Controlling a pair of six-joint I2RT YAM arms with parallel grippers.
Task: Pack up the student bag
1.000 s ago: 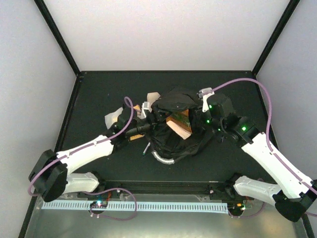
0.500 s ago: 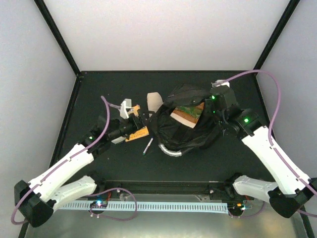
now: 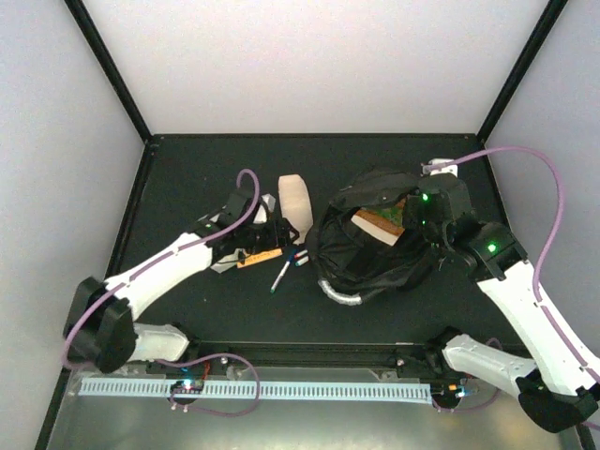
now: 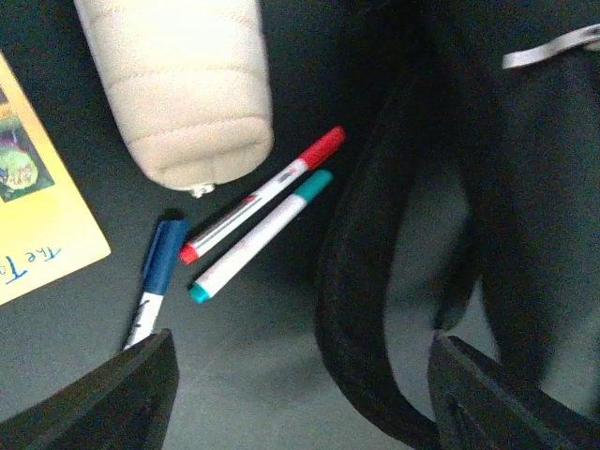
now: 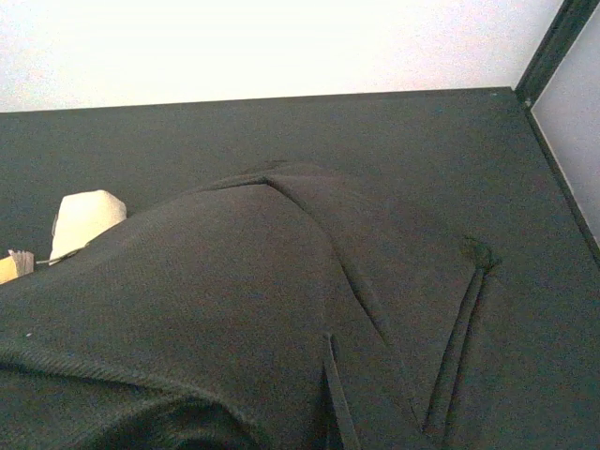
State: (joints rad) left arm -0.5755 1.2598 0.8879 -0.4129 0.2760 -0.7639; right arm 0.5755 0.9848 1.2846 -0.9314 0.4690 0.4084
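Centrally, right of the middle of the black table [image 3: 187,169], the student bag [image 3: 370,253] lies slumped with its mouth gaping upward. A tan and green book [image 3: 380,222] shows inside, and its grey handle [image 3: 339,292] curls at the near edge. The right gripper [image 3: 420,202] sits at the bag's far right rim with its jaws together on the black fabric, which fills the lower part of the right wrist view.

Left of the bag lie a whitish pouch [image 4: 178,84], a red-capped marker [image 4: 267,192], a teal-capped marker [image 4: 258,234] just beside it and a blue-capped pen [image 4: 155,281]. A yellow booklet [image 4: 37,206] lies further left. The left gripper [image 4: 300,394] hangs over these pens, its fingers [image 4: 122,394] spread wide with nothing between them.

White walls [image 3: 309,66] enclose the matte surface on three sides, with black frame posts [image 3: 108,66] running up from the far corners.
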